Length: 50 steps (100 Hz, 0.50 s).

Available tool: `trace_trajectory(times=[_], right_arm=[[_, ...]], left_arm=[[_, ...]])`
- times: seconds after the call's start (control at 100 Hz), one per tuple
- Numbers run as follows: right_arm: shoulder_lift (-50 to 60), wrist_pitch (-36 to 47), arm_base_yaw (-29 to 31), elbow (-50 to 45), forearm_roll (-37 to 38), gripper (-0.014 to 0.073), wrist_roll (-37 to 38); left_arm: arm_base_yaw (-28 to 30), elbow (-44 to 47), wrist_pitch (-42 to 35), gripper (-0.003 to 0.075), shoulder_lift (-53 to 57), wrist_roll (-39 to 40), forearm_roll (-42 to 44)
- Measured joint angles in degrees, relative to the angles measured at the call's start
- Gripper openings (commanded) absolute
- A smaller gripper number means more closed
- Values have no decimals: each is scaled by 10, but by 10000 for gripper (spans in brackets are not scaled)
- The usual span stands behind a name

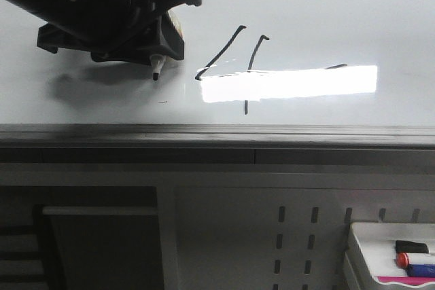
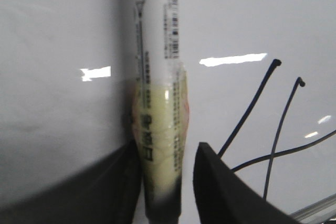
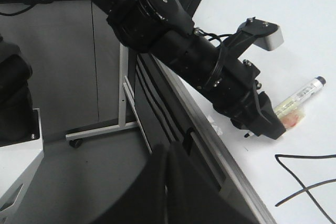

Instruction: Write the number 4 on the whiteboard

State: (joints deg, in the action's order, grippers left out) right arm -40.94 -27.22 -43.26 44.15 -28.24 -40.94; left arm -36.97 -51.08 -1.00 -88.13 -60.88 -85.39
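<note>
We've got our left hand [image 1: 158,45] clamped on the white-barrelled marker [image 2: 157,103], tip parked beside the thin black number 4 [image 1: 248,66], keeping clear.

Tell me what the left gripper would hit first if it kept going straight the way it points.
Likely the whiteboard: the marker held in the left gripper points at bare board left of the number 4, its tip close above the surface.

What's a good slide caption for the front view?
Left gripper holds the marker beside a finished number 4 on the whiteboard.
</note>
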Motion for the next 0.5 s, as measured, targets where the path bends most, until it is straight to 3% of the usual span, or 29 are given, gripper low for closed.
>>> trace_trajectory(times=[0.32,0.5], right_arm=[[0,0,0,0,-1,-64,0],[0,9,0,0,-1,-64,0]], left_arm=[[-3,-5,21,582,0,0,0],[-3,-3,21,603,18,0,0]])
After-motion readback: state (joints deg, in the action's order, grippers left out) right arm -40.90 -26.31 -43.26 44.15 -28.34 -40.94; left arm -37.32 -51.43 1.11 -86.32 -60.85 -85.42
